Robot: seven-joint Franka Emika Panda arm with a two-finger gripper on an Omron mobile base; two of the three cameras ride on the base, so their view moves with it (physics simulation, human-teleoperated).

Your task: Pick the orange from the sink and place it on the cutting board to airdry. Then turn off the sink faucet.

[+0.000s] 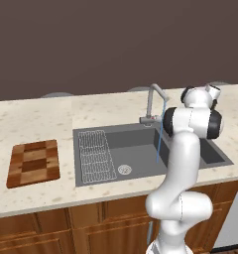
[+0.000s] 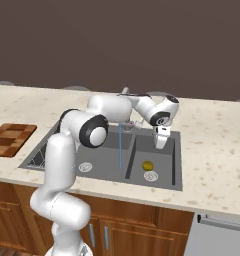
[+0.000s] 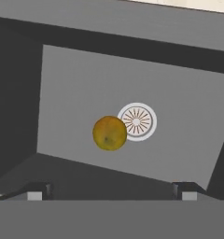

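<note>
The orange (image 3: 109, 133) lies on the floor of the sink's right basin (image 3: 72, 88), touching the edge of a round silver drain (image 3: 137, 122). From the right base view the orange (image 2: 148, 165) sits just behind that drain. My gripper (image 2: 161, 143) hangs above the basin, pointing down, open, with nothing between its fingertips (image 3: 37, 191); the fruit is well below it. The checkered cutting board (image 1: 33, 162) rests on the counter left of the sink (image 1: 136, 149). A thin stream of water (image 1: 159, 139) falls from the faucet (image 1: 153, 101).
A ribbed wire drainer (image 1: 96, 155) covers the sink's left part, with a second drain (image 1: 124, 169) beside it. A divider wall (image 2: 130, 157) splits the two basins. Speckled counter (image 2: 212, 140) surrounds the sink. A dishwasher front (image 2: 219, 235) stands at the lower right.
</note>
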